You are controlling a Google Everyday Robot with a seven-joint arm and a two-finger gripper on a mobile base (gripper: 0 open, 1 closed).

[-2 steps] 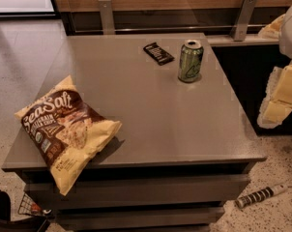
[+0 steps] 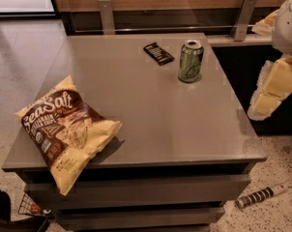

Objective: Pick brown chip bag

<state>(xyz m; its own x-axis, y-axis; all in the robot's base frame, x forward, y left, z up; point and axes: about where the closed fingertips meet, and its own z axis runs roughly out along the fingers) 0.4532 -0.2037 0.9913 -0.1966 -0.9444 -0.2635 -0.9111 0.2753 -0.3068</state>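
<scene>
Brown chip bag [image 2: 64,129] lies flat at the table's [image 2: 151,124] front-left corner, its lower end hanging over the front edge, with bare tabletop to its right and behind. Green can [image 2: 190,61] stands upright far back right, contents hidden, black wrapper [image 2: 158,53] just left of it, apart. Gripper [image 2: 274,88] hangs off the table's right edge, well apart from the bag; it is open.

Grey tabletop [image 2: 155,124] on a stacked base. At the front-left corner, brown chip bag [image 2: 66,129] lying flat, overhanging the front edge. Toward the back, black snack bar wrapper [image 2: 158,53] lying flat; just right of it, green can [image 2: 190,61] upright. Gripper [image 2: 274,88] beyond the right edge.
</scene>
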